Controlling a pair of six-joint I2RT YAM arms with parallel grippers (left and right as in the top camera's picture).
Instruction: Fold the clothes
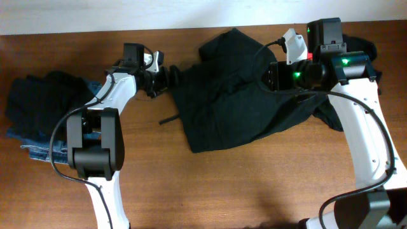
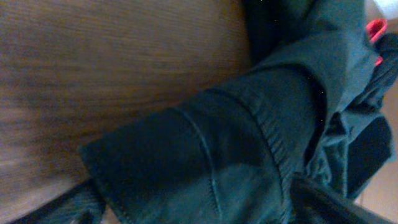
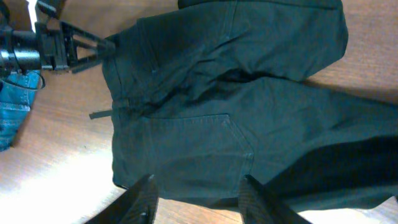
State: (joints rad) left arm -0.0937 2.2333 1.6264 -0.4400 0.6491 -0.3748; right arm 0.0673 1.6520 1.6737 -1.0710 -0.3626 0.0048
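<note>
- Overhead: right arm point(image 1: 362, 127) above black trousers point(image 1: 235, 95), which lie spread and unfolded; a crumpled pile point(image 1: 44, 95) with jeans point(image 1: 57, 149) waits at left.
- Left wrist: left gripper point(image 2: 199, 202), jaws wide around a trouser edge; grip unclear.
- Right wrist: right gripper point(image 3: 199, 199) half open, empty, over the trousers. Folding looks barely begun.

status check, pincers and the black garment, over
Left pincer open at left edge of black garment. Right pincer open above it, holding nothing. Garment spread, not yet folded. Other clothes piled at far left, apart.
</note>
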